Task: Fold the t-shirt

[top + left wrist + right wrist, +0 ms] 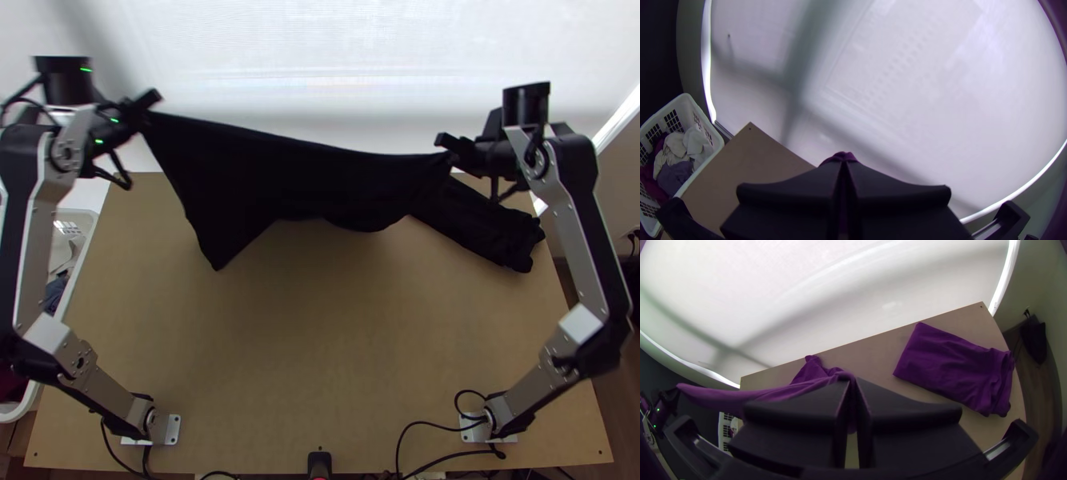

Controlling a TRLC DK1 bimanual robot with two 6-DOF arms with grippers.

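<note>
1 dark t-shirt is hanging, its loose bottom drooping nearside of the table's far edge; I'm judging it light, limp, sagging mid-span. 1 folded cloth is lying by the far right corner. Farther up, my left gripper and right gripper are pinching the shirt's 2 upper ends: best holds.

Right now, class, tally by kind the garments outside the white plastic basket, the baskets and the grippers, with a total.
Dark cloth garments: 2 (stretched garment, folded garment)
Baskets: 1
Black grippers: 2 (left gripper, right gripper)
Total: 5
</note>
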